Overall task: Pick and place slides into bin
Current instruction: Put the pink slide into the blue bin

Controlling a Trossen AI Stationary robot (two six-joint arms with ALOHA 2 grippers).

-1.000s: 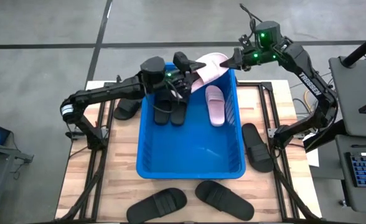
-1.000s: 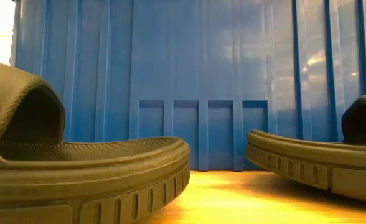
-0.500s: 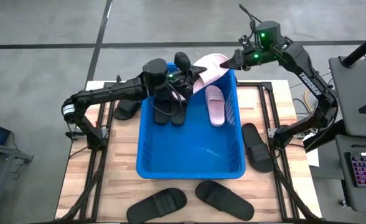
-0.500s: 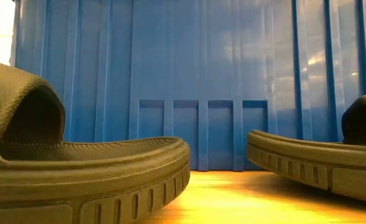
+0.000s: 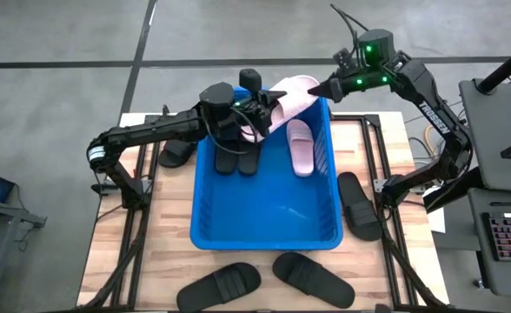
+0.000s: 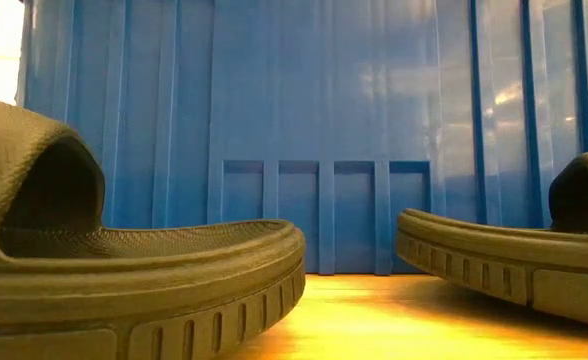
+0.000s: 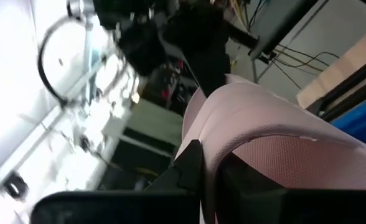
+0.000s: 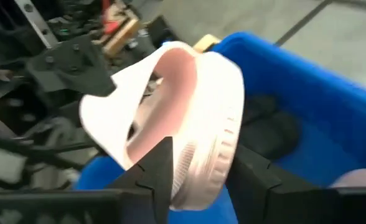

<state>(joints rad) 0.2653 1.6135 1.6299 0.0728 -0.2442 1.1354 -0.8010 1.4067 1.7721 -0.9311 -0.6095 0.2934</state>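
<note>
A pale pink slide [image 5: 288,97] hangs in the air over the far rim of the blue bin [image 5: 205,204], between my two grippers. My left gripper [image 5: 260,109] is shut on its strap end. My right gripper [image 5: 327,89] stands open at the slide's other end, one finger on each side of the sole [image 8: 211,134]. A second pink slide [image 5: 301,146] and two black slides [image 5: 238,156] lie flat on the bin's floor. My left gripper pinches the pink slide's wide strap at its edge [image 7: 208,134] between its two fingers [image 7: 192,165], coming about level from the table's left. The slide is lifted clear above the bin's far rim. My right gripper's fingers [image 8: 161,162] flank the sole's end; whether they touch it I cannot tell.
Black slides lie on the table around the bin: one at its left [image 5: 177,152], one at its right [image 5: 360,207], two at the near edge [image 5: 221,285] [image 5: 312,278]. In the low view the near pair [image 6: 124,270] [image 6: 514,260] lie in front of the bin's wall [image 6: 324,120].
My left gripper has rolled at the wrist and shut on the pink slide's strap. My right gripper has rolled too, and its fingers have parted at the slide's other end. The slide has stayed over the bin's far rim.
</note>
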